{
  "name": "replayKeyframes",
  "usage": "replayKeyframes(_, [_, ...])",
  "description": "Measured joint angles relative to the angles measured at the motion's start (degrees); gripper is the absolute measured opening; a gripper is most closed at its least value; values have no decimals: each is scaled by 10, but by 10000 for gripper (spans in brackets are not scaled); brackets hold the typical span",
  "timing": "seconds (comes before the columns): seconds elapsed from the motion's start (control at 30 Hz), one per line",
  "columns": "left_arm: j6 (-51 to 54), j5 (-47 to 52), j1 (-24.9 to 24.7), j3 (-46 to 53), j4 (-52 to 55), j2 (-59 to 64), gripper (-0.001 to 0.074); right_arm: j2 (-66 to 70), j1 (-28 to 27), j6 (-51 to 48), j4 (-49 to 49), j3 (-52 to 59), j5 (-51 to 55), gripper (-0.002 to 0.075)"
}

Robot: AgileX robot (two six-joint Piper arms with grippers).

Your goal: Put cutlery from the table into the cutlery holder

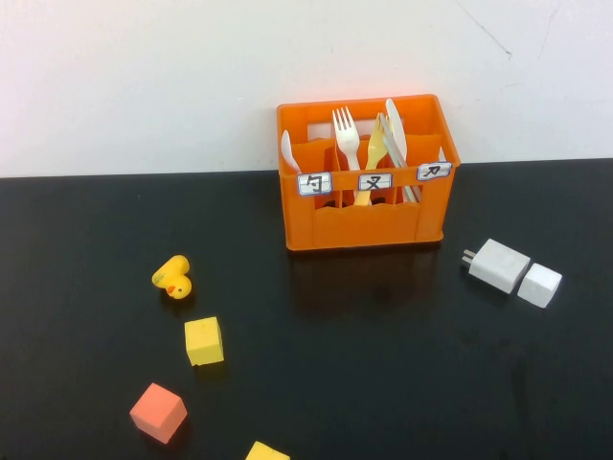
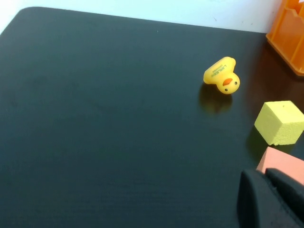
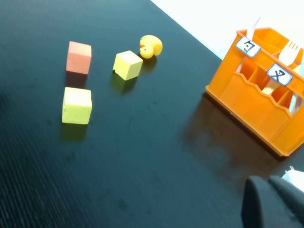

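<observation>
The white spoon [image 1: 288, 151] stands in the orange cutlery holder's [image 1: 367, 213] leftmost compartment, none left on the tabletop [image 1: 383, 364]. The left gripper [image 2: 275, 199] and right gripper [image 3: 273, 202] show only at their wrist views' edges, jaws unreadable. Both should retreat without nudging the crate.

Duck [image 1: 172, 278], foam cubes [image 1: 204, 341], two white chargers [image 1: 498, 265].

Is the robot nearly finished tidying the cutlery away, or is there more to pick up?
It looks finished: the white spoon stands in the orange cutlery holder beside the fork. No cutlery lies on the black table. Nothing is in hand; the left claw and right claw sit above the table.
</observation>
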Motion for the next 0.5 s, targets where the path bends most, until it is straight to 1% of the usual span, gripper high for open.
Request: replayKeyframes(0.5, [29,1,0,0,0,0,-1,0,0,0,0,0,0,-2])
